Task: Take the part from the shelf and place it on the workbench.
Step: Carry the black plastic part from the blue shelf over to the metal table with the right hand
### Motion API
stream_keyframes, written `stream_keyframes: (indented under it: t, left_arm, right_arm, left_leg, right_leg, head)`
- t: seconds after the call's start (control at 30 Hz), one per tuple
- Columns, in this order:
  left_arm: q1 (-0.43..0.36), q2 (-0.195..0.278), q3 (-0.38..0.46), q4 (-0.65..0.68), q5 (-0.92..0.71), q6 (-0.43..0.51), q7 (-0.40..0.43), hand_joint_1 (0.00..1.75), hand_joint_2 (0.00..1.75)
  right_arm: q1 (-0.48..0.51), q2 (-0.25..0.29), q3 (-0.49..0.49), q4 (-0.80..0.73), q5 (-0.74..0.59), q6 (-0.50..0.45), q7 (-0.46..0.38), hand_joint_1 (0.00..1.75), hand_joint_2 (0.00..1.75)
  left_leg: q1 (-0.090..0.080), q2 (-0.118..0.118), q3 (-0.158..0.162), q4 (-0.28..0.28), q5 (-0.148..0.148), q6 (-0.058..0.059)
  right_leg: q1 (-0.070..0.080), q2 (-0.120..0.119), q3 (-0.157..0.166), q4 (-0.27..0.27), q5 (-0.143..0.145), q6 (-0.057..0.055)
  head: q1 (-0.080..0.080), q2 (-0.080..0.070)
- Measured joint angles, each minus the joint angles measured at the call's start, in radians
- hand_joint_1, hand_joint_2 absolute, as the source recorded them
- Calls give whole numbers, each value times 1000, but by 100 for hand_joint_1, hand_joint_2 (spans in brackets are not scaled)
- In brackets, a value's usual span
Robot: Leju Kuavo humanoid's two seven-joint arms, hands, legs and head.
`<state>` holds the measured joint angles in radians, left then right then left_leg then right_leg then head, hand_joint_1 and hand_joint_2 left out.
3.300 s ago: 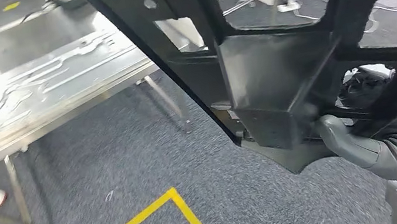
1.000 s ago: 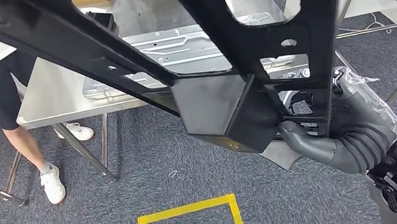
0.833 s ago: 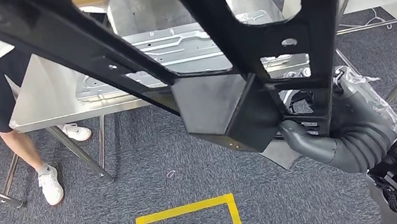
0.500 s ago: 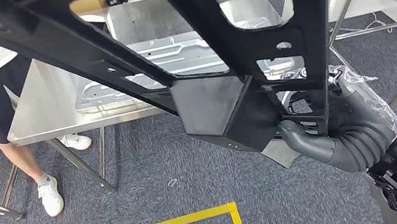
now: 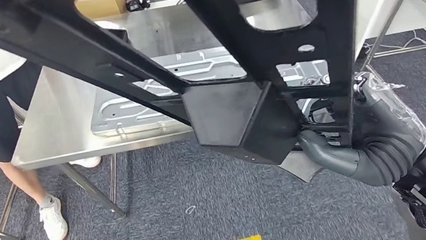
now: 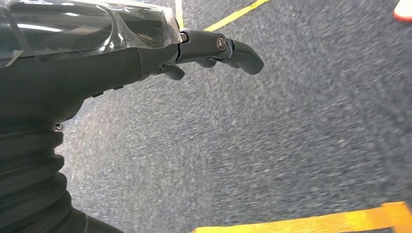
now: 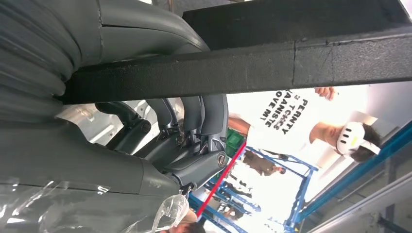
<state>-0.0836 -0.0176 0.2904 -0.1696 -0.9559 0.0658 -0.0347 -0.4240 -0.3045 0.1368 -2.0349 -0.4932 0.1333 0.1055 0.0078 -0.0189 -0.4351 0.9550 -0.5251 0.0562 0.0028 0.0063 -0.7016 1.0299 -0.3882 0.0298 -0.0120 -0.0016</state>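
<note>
Right hand (image 5: 354, 143) clamped on black frame part (image 5: 227, 105), held up before steel workbench (image 5: 53, 131). Left hand (image 6: 214, 48) empty, fingers curled, over carpet (image 6: 272, 145).

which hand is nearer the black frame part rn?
Right. The right hand grips the black frame part from below, near its boxy centre. The left hand holds nothing, fingers curled, hanging over grey carpet away from the part.
</note>
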Motion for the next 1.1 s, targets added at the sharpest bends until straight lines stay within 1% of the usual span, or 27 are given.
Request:
stream_keyframes:
  t: [0.03,0.07,0.13,0.17,0.2,0.23,0.27,0.33,0.37,0.4,0.43,0.47,0.5,0.53,0.57,0.6,0.63,0.7,0.73,0.77,0.83,0.87,0.9,0.93,1.03,1.07,1.1]
  left_arm:
    - [0,-2,0,0,-1,0,0,0,175]
    - [1,-4,0,1,-1,0,1,0,175]
    - [-3,-4,0,1,-1,0,1,0,175]
    - [-5,-4,0,1,-1,1,0,0,175]
    - [-8,-4,0,1,-1,1,-1,0,175]
    - [-10,-4,0,1,-2,1,0,0,175]
    - [-10,-4,0,1,-3,1,1,0,175]
    - [-7,-3,0,1,-5,1,5,0,175]
    - [-5,-3,0,1,-6,1,6,0,175]
    - [-3,-3,0,1,-7,2,6,0,175]
    - [-3,-3,0,1,-8,2,6,0,175]
    - [-1,-3,0,1,-9,2,6,0,175]
    - [2,-3,0,2,-9,3,6,0,175]
    - [4,-4,0,2,-10,3,7,0,175]
    - [7,-4,0,3,-10,3,8,0,175]
    - [7,-4,0,4,-10,3,8,0,175]
    - [4,-4,0,4,-10,3,8,0,175]
    - [-2,-4,1,4,-11,5,8,0,175]
    - [-5,-4,1,4,-11,6,8,0,175]
    - [-6,-4,1,4,-11,6,8,0,175]
    - [-6,-4,1,4,-11,6,8,0,175]
    - [-6,-3,1,4,-11,5,7,0,175]
    - [-6,-3,1,4,-11,3,7,0,175]
    - [-6,-3,1,4,-11,2,6,0,175]
    - [-7,-4,1,4,-14,-1,4,0,175]
    - [-8,-4,1,4,-14,-2,4,0,175]
    - [-8,-4,1,4,-16,-3,4,0,175]
  right_arm:
    - [1,-1,0,0,0,0,0,175,175]
    - [1,-2,0,0,1,0,0,175,175]
    - [-2,-3,0,-2,1,-1,0,175,175]
    - [-4,-3,0,-3,1,-1,0,175,175]
    - [-6,-3,1,-3,1,-1,0,175,175]
    - [-6,-3,1,-3,1,-1,0,175,175]
    - [-6,-3,1,-3,1,-1,0,175,175]
    - [-5,-3,1,-3,1,-1,0,175,175]
    - [-5,-3,1,-3,1,-1,0,175,175]
    - [-5,-3,2,-3,1,-1,0,175,175]
    - [-5,-3,2,-3,1,-1,0,175,175]
    - [-4,-3,2,-3,1,-1,0,175,175]
    - [-3,-3,2,-2,0,-1,0,175,175]
    - [-3,-3,3,-2,0,-1,0,175,175]
    - [-2,-3,4,-1,0,-2,0,175,175]
    - [-3,-3,4,-1,0,-2,0,175,175]
    - [-3,-3,5,-1,0,-2,0,175,175]
    - [-5,-4,5,-2,0,-2,-1,175,175]
    - [-5,-4,5,-2,0,-2,-2,175,175]
    - [-4,-4,5,-2,0,-2,-2,175,175]
    - [-3,-4,5,-2,0,-3,-3,175,175]
    - [-3,-4,5,-2,0,-3,-3,175,175]
    - [-2,-4,5,-2,0,-3,-3,175,175]
    - [-2,-4,5,-2,0,-3,-3,175,175]
    - [-2,-4,6,-2,2,-1,-5,175,175]
    - [-3,-4,6,-1,4,2,-5,175,175]
    - [-3,-4,6,-1,8,7,-6,175,175]
  left_leg:
    - [-1,-1,13,-9,-13,-5]
    - [-2,-2,26,-15,-18,-11]
    - [-3,-2,48,-15,-11,-21]
    - [-3,0,42,18,5,-26]
    - [-3,2,17,70,18,-30]
    - [-2,3,-23,139,21,-34]
    - [-2,5,-71,208,9,-38]
    - [1,5,-161,286,-75,-49]
    - [3,6,-190,287,-117,-53]
    - [6,7,-208,262,-135,-57]
    - [9,8,-216,215,-115,-60]
    - [12,11,-218,153,-50,-64]
    - [13,16,-219,90,35,-64]
    - [12,21,-216,46,109,-59]
    - [10,25,-215,20,161,-50]
    - [8,27,-212,13,177,-39]
    - [7,26,-205,14,173,-28]
    - [9,23,-189,11,166,-10]
    - [9,22,-178,9,160,-2]
    - [8,21,-168,8,153,3]
    - [4,18,-151,8,138,10]
    - [2,16,-142,8,129,11]
    - [-1,13,-132,8,120,12]
    - [-3,11,-121,7,111,12]
    - [-11,4,-92,6,88,8]
    - [-12,3,-89,5,82,4]
    - [-13,1,-87,6,80,-1]
  right_leg:
    - [4,2,9,-44,46,-4]
    - [7,4,16,-68,67,-7]
    - [5,4,44,-81,50,-11]
    - [2,3,62,-87,42,-16]
    - [-1,2,81,-90,32,-21]
    - [-4,1,98,-92,22,-24]
    - [-6,0,113,-93,10,-26]
    - [-11,2,143,-93,-18,-26]
    - [-13,4,160,-93,-32,-24]
    - [-15,5,179,-93,-47,-21]
    - [-17,5,198,-93,-62,-17]
    - [-18,5,215,-94,-77,-12]
    - [-18,7,231,-92,-92,-6]
    - [-17,9,242,-92,-106,1]
    - [-15,11,251,-94,-117,8]
    - [-14,12,258,-92,-123,15]
    - [-14,13,261,-89,-124,20]
    - [-16,8,242,-40,-117,28]
    - [-17,6,212,15,-120,30]
    - [-17,3,169,82,-134,32]
    - [-15,2,73,201,-196,33]
    - [-14,2,40,222,-223,31]
    - [-13,2,22,213,-230,27]
    - [-10,2,23,169,-204,21]
    - [3,4,68,-26,-37,-5]
    - [6,4,76,-60,-3,-10]
    - [8,5,79,-74,11,-12]
  head:
    - [0,0]
    - [0,0]
    - [-1,0]
    - [-1,0]
    - [-2,0]
    - [-2,0]
    - [-3,0]
    - [-3,0]
    - [-3,0]
    - [-4,0]
    - [-4,0]
    - [-4,0]
    - [-4,0]
    - [-4,0]
    - [-3,0]
    - [-3,0]
    - [-2,0]
    - [-1,0]
    - [-1,0]
    - [0,0]
    - [0,0]
    - [0,0]
    - [0,0]
    - [1,0]
    - [0,0]
    - [0,0]
    - [0,0]
